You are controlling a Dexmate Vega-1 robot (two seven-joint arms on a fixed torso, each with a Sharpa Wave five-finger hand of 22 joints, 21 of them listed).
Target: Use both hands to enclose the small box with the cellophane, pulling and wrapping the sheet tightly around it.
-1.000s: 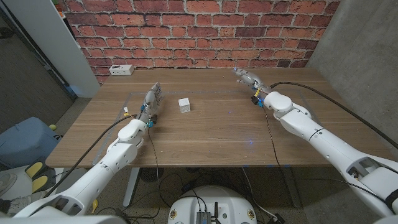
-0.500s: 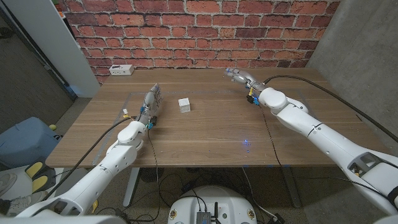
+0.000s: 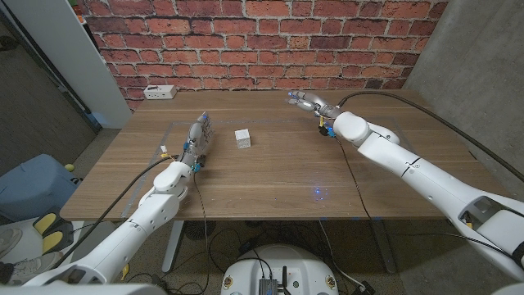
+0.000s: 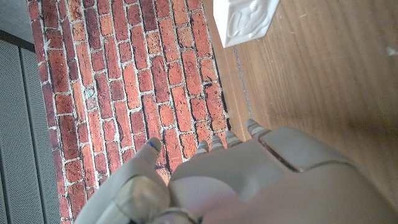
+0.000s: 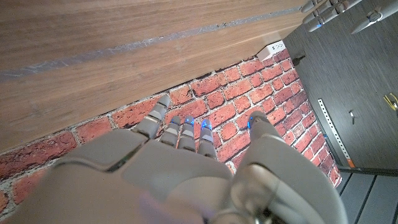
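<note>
The small white box [image 3: 242, 138] stands on the wooden table [image 3: 270, 188], a little left of its middle; in the left wrist view the box [image 4: 245, 20] shows beyond my fingertips. Thin strips of tape mark out an area on the table around it, with one strip across the wood in the right wrist view. My left hand [image 3: 199, 136] stands just left of the box, fingers straight and holding nothing. Well off to the box's right, near the table's far side, my right hand [image 3: 305, 101] hovers with its fingers stretched out and nothing in them.
A white power strip [image 3: 160, 92] lies at the table's far left corner. A brick wall [image 3: 262, 41] runs behind the table. A blue bin [image 3: 33, 187] stands on the floor to the left.
My right hand has swung left along the table's far side, closer to the box's side. My left hand has barely moved.
</note>
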